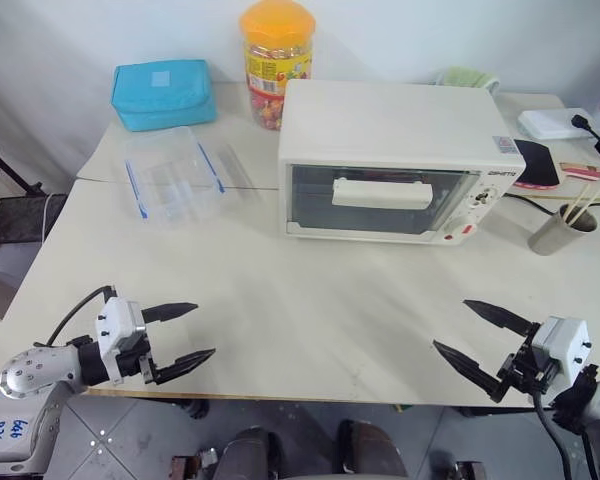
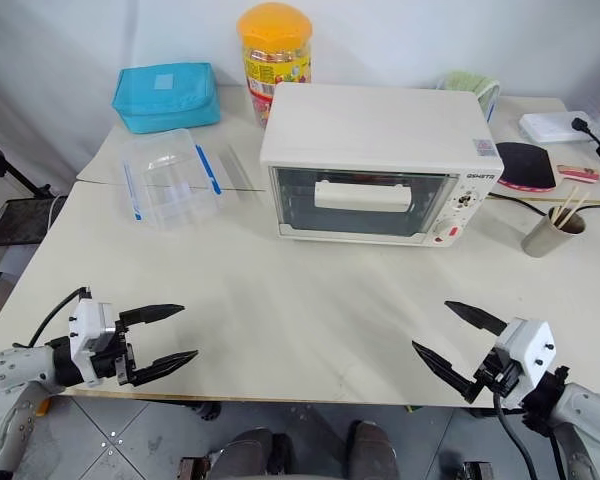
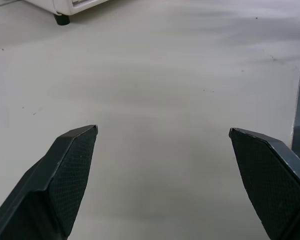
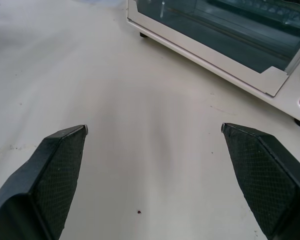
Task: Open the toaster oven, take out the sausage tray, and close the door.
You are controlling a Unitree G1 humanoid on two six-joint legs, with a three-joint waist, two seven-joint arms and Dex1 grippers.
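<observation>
Both pincers, left pincer (image 1: pixel 177 335) and right pincer (image 1: pixel 483 332), hover spread wide and empty over the near edge of the tabletop (image 1: pixel 310 300), well apart from the toaster oven (image 1: pixel 400 160). Its door (image 1: pixel 380 200) is shut by its white handle (image 1: pixel 382 192), with the sausage tray presumably inside. Pulling that handle might drag the whole oven forward; a shallow grip could slip off.

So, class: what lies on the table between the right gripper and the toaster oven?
Nothing: between the right gripper and the toaster oven the table is bare, as the right wrist view shows.
</observation>
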